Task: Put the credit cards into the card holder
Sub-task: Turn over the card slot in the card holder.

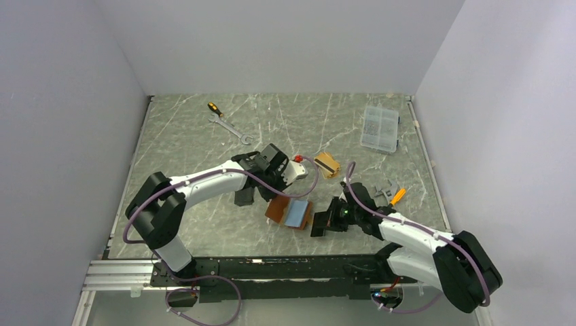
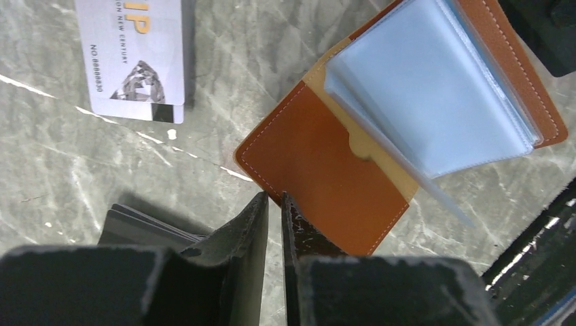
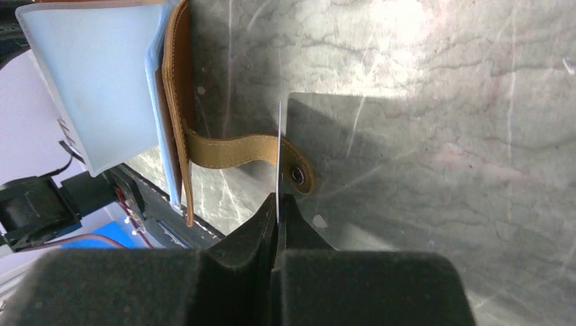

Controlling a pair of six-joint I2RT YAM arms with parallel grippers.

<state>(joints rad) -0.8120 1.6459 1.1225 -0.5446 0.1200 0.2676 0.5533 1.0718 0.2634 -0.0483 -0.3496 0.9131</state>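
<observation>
The card holder (image 1: 289, 212) lies open near the table's front, a tan-brown wallet (image 2: 319, 163) with pale clear sleeves (image 2: 428, 88) fanned upward. My left gripper (image 2: 273, 200) is closed to a narrow slit, hovering just over the wallet's near corner. My right gripper (image 3: 278, 200) is shut on a thin credit card (image 3: 278, 149) seen edge-on, held upright beside the wallet's snap strap (image 3: 297, 175), just right of the wallet (image 1: 325, 221). A silver credit card (image 2: 136, 54) lies flat on the table. Gold cards (image 1: 327, 165) lie behind the wallet.
A dark layered object (image 2: 146, 224) sits left of my left fingers. A wrench and screwdriver (image 1: 227, 123) lie far left, a clear plastic box (image 1: 380, 128) far right, and another wrench with an orange-handled tool (image 1: 390, 193) behind my right arm.
</observation>
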